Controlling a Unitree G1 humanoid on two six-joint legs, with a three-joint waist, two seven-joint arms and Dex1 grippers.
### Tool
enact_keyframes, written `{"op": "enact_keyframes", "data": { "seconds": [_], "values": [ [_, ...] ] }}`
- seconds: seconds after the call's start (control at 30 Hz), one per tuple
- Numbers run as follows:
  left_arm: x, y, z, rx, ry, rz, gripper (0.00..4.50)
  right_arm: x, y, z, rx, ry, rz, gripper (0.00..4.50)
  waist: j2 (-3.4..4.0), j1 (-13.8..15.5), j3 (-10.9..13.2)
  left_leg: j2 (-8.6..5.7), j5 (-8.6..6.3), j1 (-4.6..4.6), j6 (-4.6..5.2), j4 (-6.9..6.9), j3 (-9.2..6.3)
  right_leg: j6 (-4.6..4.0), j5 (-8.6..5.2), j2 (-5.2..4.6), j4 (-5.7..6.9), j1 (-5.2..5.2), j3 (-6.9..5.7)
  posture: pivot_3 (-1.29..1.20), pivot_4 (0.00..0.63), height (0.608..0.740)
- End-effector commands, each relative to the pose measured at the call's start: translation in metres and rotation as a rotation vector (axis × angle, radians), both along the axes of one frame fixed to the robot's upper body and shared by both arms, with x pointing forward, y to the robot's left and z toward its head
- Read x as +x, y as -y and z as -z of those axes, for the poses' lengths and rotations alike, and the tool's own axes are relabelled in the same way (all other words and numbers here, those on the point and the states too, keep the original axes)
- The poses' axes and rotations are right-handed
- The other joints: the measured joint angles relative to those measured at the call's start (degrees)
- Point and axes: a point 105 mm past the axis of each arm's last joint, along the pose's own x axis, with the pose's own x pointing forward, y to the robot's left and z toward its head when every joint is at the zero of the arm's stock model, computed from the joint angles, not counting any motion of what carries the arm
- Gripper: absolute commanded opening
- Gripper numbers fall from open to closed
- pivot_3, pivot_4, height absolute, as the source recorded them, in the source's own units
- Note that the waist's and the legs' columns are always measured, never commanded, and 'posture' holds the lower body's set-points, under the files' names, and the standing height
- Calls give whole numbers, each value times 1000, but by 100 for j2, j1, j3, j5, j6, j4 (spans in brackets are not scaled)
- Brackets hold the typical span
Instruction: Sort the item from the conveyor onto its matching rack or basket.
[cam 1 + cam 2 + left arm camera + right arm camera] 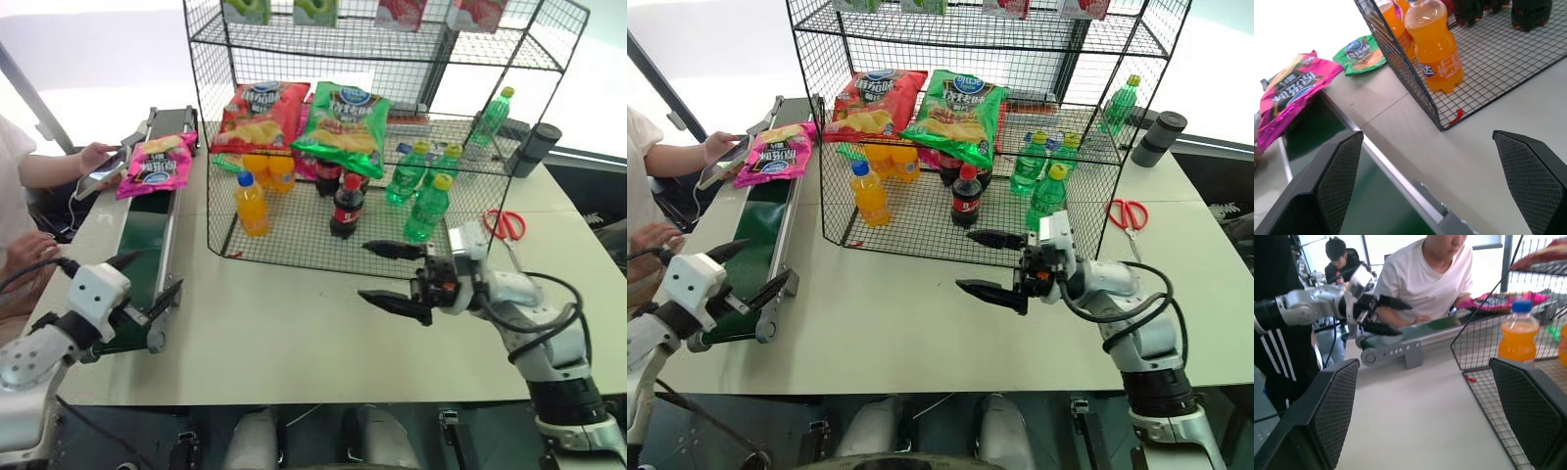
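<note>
Jaws wide, orange bottle beside conveyor.

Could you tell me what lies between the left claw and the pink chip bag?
Only bare green conveyor belt separates the left claw from the pink chip bag, seen from the head views.

glossy foil bag, black wire rack

Open table before the rack
Bare table fronts the rack; its mesh wall stands beside the bottles.
</note>
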Motion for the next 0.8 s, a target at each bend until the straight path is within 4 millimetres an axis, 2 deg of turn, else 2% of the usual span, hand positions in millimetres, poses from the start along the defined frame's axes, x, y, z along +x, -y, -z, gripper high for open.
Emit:
{"op": "enact_keyframes", "data": {
  "seconds": [0.03, 0.17, 0.37, 0.53, 0.8],
  "values": [
    [-11, -14, -17, 71, 70, -73, 4500, 3, -4, -2, -17, 58, -21, 4422, 0, -5, 0, 0, 0, 1, 0, 0, 0, 0, 0, 0, 0, 1, 0, 0, 150, 740],
    [-19, -33, -20, 183, 97, -181, 4500, 5, -7, -2, -21, 62, -42, 4422, 0, -3, 0, 3, 0, 1, 0, -1, -1, -1, 0, 7, 2, -2, -1, 0, 150, 740],
    [-28, -51, -12, 534, 107, -223, 4500, 5, -11, 3, -32, 63, -60, 4422, 0, -2, 0, 2, -1, 0, 1, -2, 2, -1, -1, 7, 0, -3, -1, 0, 150, 740],
    [-25, -66, -5, 712, 107, -270, 4500, 7, -11, 4, -41, 75, -46, 4422, 0, 3, 0, 2, -2, -1, 2, -3, 2, -1, -1, 4, -1, -16, -1, 0, 150, 740],
    [-10, -55, 2, 732, 136, -215, 4500, 6, -9, 1, -45, 88, -28, 4422, 1, -1, 0, 5, -3, -1, 3, -3, 3, -1, 0, -6, 0, -25, -1, 0, 150, 740]
  ]
}}
